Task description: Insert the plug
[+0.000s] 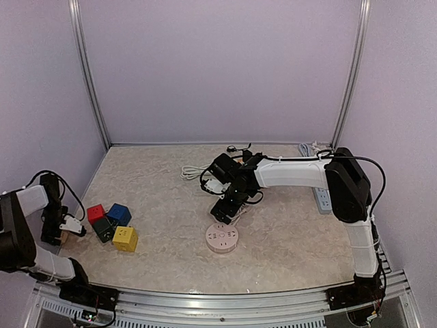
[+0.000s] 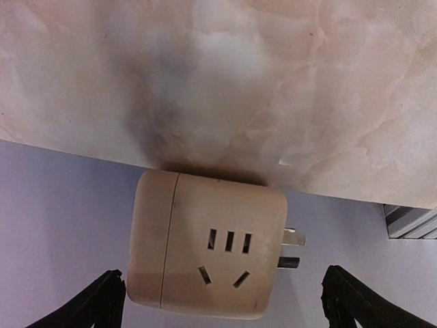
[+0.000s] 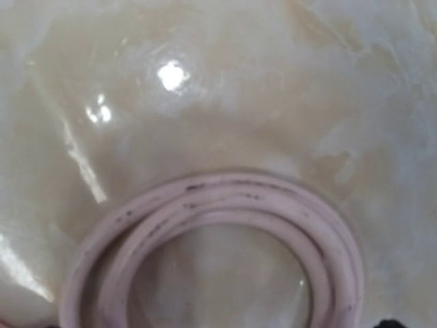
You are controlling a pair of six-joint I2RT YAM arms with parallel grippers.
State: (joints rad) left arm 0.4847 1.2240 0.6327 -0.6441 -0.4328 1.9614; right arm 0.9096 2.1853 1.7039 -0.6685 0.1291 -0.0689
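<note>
Top external view: the right arm reaches across the table. Its right gripper hangs just beyond the round socket, which lies slotted face up. Right wrist view shows a pale cable coiled on the marble. The fingers are all but out of frame, standing wide open and holding nothing. I cannot pick out the plug on that cable.

Left gripper stands wide open either side of a beige cube adapter at the table's left edge, clamping nothing. The adapter's prongs point sideways. Four coloured cubes sit near it. A power strip lies at the right edge.
</note>
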